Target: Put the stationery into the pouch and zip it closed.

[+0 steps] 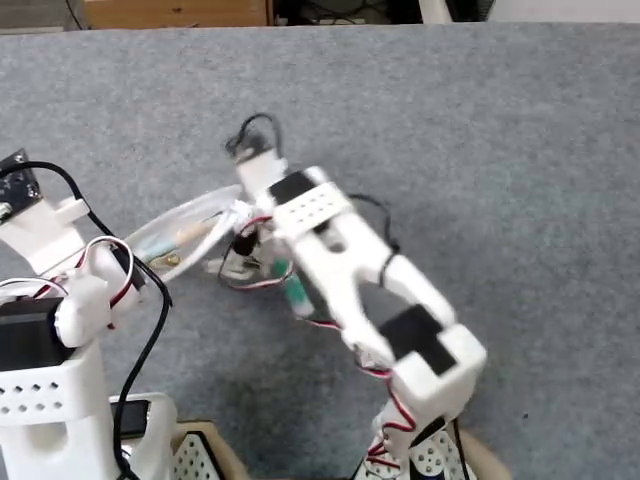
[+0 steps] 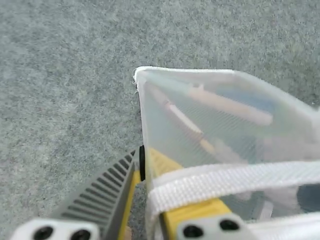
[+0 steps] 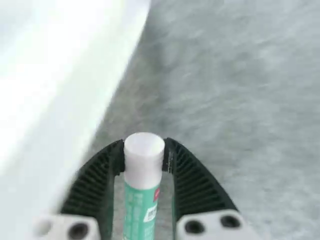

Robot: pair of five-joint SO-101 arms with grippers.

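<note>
A translucent pouch (image 1: 185,228) lies on the grey carpet, with several pens (image 2: 227,106) showing through its wall (image 2: 210,130). My left gripper (image 2: 144,161) is shut on the pouch's near edge beside its white strap (image 2: 225,182); from above, the left gripper (image 1: 160,263) sits at the pouch's left end. My right gripper (image 3: 144,146) is shut on a green glue stick (image 3: 141,200) with a white cap. From above, the right gripper (image 1: 284,272) holds the glue stick (image 1: 296,291) just off the pouch's right end. The pouch (image 3: 55,85) looms close beside that gripper.
Grey carpet (image 1: 480,130) covers the table, with open room to the right and at the back. A wooden edge (image 1: 170,12) runs along the far side. Loose wires (image 1: 255,128) hang off the right arm above the pouch.
</note>
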